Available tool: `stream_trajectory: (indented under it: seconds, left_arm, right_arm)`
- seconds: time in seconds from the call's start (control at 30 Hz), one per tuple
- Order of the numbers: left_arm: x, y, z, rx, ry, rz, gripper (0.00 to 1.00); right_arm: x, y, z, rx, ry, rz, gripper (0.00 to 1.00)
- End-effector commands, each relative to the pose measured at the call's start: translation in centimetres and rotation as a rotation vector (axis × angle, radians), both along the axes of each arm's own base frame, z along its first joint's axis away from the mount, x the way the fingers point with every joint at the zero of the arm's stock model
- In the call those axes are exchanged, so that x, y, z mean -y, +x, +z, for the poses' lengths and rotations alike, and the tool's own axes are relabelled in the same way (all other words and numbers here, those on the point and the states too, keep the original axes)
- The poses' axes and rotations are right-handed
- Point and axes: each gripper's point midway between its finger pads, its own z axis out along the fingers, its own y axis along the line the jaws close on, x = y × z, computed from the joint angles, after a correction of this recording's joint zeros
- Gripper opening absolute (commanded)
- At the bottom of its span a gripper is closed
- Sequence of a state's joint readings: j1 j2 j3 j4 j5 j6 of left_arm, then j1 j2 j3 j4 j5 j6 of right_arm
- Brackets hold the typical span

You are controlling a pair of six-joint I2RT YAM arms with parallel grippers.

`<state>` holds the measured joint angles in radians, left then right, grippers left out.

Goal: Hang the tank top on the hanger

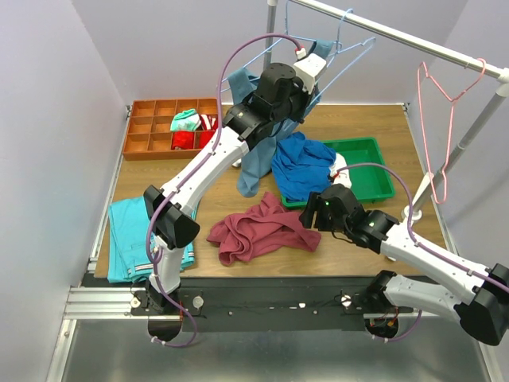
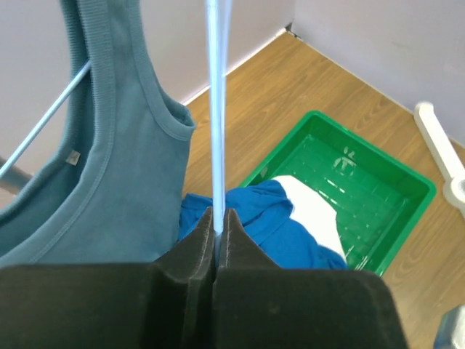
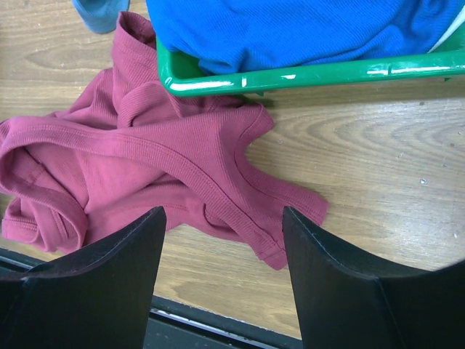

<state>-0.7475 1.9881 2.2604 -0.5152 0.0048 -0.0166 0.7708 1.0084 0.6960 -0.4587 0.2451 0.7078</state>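
On the wooden counter (image 1: pixel 398 131), the maroon tank top (image 1: pixel 258 231) is seen lying crumpled near the front edge, touching the near corner of the green tray (image 1: pixel 367 157). The thin light-blue hanger (image 2: pixel 216 109) is held raised well above the counter, its wire pinched in the left hand (image 2: pixel 218 222). The right hand (image 3: pixel 223 218) is positioned over the tank top, fingers spread, with nothing gripped.

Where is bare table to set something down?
Bare wood between the organizer and the folded teal cloth, and behind the tray. Centre is crowded: tank top, blue garment and tray bunch together.
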Motion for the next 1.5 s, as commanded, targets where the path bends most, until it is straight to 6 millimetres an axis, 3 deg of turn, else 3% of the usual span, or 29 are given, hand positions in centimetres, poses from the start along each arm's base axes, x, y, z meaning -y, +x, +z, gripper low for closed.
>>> stream_trajectory:
  seconds: [0.0,0.2,0.4,0.43,0.47,0.77,0.83,0.9,0.93,1.0,1.03,1.37,1.47]
  left_arm:
    - [-2.0,-0.2,5.9,0.122,-0.081,0.067,0.0]
    - [-3.0,-1.0,9.2,0.18,-0.137,0.085,0.0]
    - [-4.1,-2.0,10.0,0.191,-0.145,0.089,0.0]
    - [-4.1,-2.0,8.8,0.175,-0.13,0.087,0.0]
    - [-4.7,-2.5,9.6,0.202,-0.125,0.086,0.0]
    - [-6.9,-5.1,8.9,0.193,-0.098,0.073,0.0]
    - [-7.4,-5.5,7.5,0.168,-0.075,0.074,0.0]
    - [-8.5,-6.9,8.3,0.188,-0.093,0.068,0.0]
    - [-8.7,-7.2,6.6,0.165,-0.072,0.063,0.0]
    - [-9.6,-8.8,7.3,0.179,-0.092,0.044,0.0]
    - [-9.6,-9.2,6.3,0.164,-0.082,0.024,0.0]
    - [-11.1,-11.1,7.5,0.179,-0.089,0.016,0.0]
    - [-12.3,-12.0,6.9,0.16,-0.069,0.025,0.0]
  right_arm:
    - [0.2,-0.4,-0.3,-0.013,0.011,-0.004,0.73]
    - [0.3,-0.3,0.1,-0.003,0.007,-0.01,0.73]
    - [0.6,-0.2,0.2,0.01,0.002,-0.022,0.73]
    - [0.6,-0.2,0.2,0.01,0.002,-0.023,0.73]
    - [0.7,-0.2,0.3,0.013,0.002,-0.021,0.73]
    - [1.2,-0.3,-0.2,0.012,-0.016,-0.032,0.73]
    - [1.3,-0.3,0.0,0.02,-0.011,-0.04,0.73]
    - [1.5,-0.2,0.2,0.037,-0.002,-0.05,0.73]
    - [1.7,-0.2,0.3,0.045,0.002,-0.055,0.73]
    - [1.8,-0.1,0.9,0.072,0.02,-0.064,0.73]
    - [1.8,-0.1,1.0,0.079,0.026,-0.064,0.73]
    - [1.6,0.0,0.3,0.066,0.005,-0.048,0.73]
    - [1.5,-0.3,-0.5,0.046,-0.002,-0.035,0.73]
